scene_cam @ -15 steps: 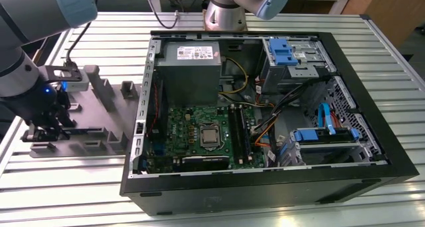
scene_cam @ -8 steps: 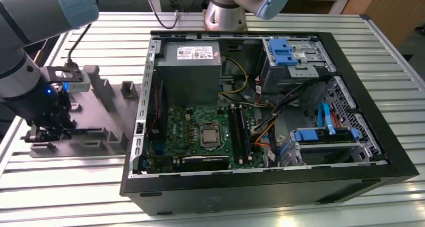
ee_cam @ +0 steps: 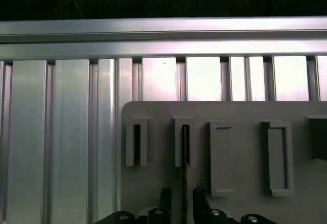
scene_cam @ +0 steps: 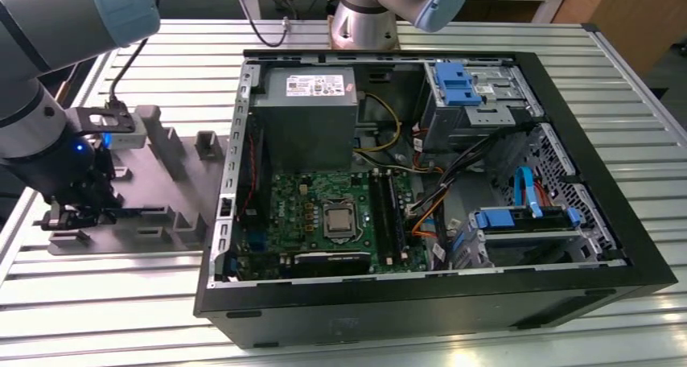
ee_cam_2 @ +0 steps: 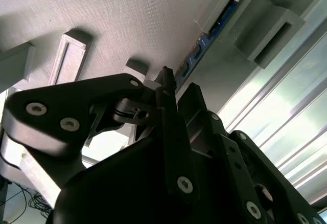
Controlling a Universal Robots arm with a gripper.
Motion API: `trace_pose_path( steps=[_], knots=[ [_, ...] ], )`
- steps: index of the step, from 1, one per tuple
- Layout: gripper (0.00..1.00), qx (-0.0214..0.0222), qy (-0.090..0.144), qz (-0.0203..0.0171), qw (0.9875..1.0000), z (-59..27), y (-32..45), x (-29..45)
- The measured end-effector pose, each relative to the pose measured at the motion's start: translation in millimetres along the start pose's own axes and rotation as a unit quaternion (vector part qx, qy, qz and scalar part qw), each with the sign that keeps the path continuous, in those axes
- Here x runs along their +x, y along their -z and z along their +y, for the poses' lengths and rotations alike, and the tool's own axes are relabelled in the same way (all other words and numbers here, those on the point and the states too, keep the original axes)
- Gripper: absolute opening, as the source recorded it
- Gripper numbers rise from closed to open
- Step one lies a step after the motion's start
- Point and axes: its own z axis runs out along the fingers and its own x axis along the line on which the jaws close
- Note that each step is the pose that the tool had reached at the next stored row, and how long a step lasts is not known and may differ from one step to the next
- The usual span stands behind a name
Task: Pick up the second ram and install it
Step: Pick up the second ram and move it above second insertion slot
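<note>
The second ram (ee_cam: 183, 150) stands on edge in a slotted block of the grey tray (ee_cam: 245, 112), seen edge-on as a thin dark line. In the second wrist view its blue-green board (ee_cam_2: 217, 27) runs from a tray slot down toward the fingers. My gripper (ee_cam: 182, 198) straddles the stick's near end, one finger (ee_cam: 165, 196) on each side with a small gap, so it is open. In the exterior view the gripper (scene_cam: 76, 214) hangs low over the tray (scene_cam: 161, 154) at the exterior view's left, beside the open computer case (scene_cam: 429, 303).
The case lies open with the motherboard (scene_cam: 311, 214) and its long black memory slots (scene_cam: 388, 214) facing up, and cables and drive bays (scene_cam: 516, 222) toward the exterior view's right. Raised grey blocks (ee_cam: 278, 157) stand on the tray beside the stick. The slatted metal table (ee_cam: 66, 142) surrounds everything.
</note>
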Motion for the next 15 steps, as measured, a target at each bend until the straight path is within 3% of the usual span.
trace_pose_path(
  steps=[12, 15],
  knots=[
    [0.31, -0.0001, 0.0, 0.0, 1.0, 0.0, -1.1, 0.0],
    [0.22, -0.0001, 0.0, 0.0, 1.0, 0.0, -1.7, 0.0]
  ],
)
